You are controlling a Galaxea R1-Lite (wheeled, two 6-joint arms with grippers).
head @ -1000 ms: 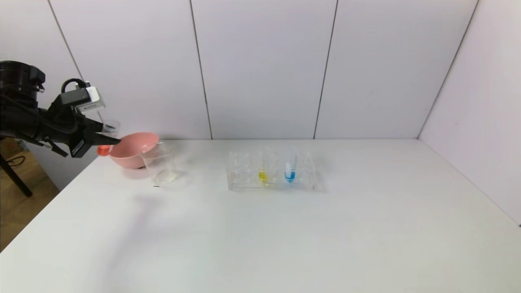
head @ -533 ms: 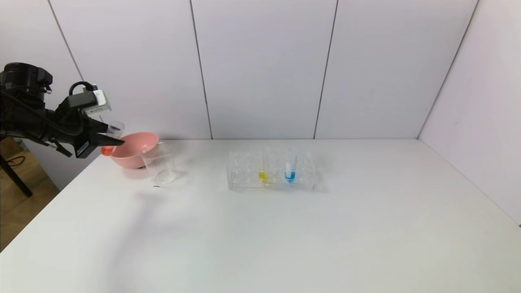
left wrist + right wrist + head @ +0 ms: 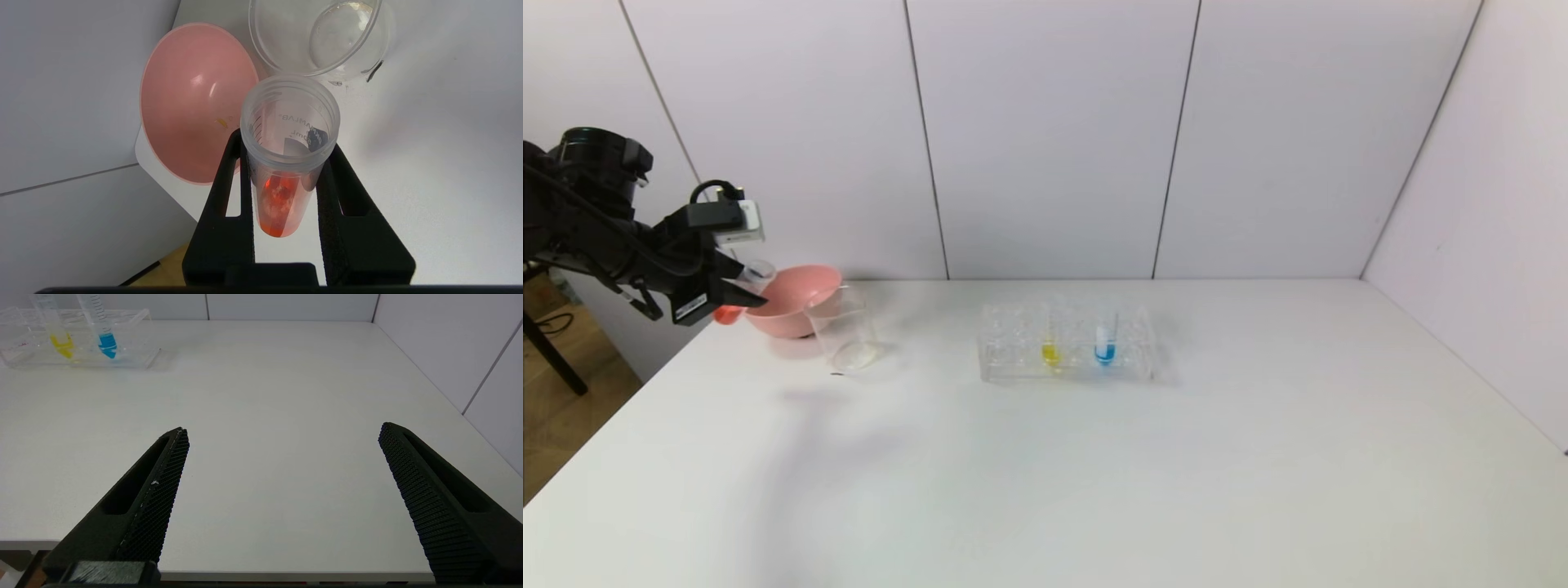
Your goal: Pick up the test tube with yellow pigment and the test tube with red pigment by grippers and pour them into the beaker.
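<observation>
Left gripper [image 3: 286,163] squeezing the test tube with red pigment [image 3: 286,163] between its jaws, tilted, open mouth just short of the beaker [image 3: 314,36] and pink bowl [image 3: 192,102]. Right gripper [image 3: 282,457] spread wide, holding nothing, test tube with yellow pigment [image 3: 57,335] far ahead in the tube rack [image 3: 126,355].

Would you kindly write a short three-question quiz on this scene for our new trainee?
1. True or false: the left gripper is shut on the test tube with red pigment.
2. What stands in the tube rack beside the test tube with yellow pigment? A) the beaker B) the tube with blue liquid C) the pink bowl
3. Fill in: the right gripper is ____ and holds nothing.

Key: 1 true; 2 B; 3 open. The beaker and pink bowl stand together on the table's left side.
</observation>
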